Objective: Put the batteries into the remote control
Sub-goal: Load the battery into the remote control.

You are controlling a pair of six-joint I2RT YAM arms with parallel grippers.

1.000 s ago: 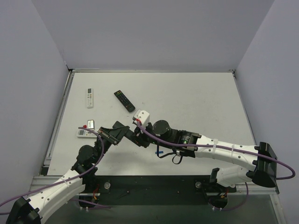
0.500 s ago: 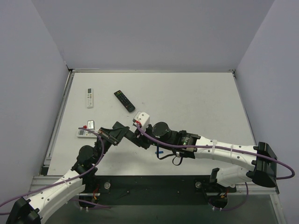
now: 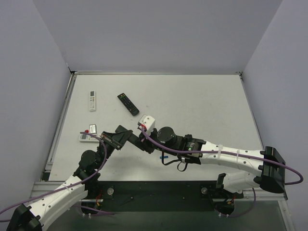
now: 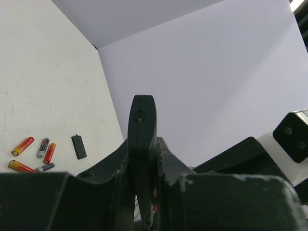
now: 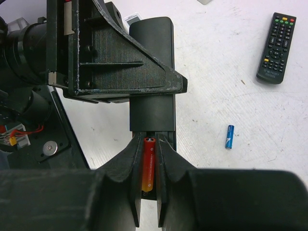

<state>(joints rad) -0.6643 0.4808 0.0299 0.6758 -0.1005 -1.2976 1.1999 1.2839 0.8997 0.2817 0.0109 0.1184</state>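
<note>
While the remote control (image 5: 151, 113) is clamped by the closed left gripper (image 4: 143, 159) above the near-left table (image 3: 202, 106), the battery (image 5: 148, 166) pinched in the closed right gripper (image 5: 149, 149) at its open end could easily get jammed if tilted.

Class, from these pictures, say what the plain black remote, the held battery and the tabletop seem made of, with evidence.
Remote control: probably plastic, matte black, no glare.
Battery: glossy red-orange wrap with a highlight, likely over metal.
Table: matte white, scuffed and speckled, perhaps painted board or laminate.
</note>
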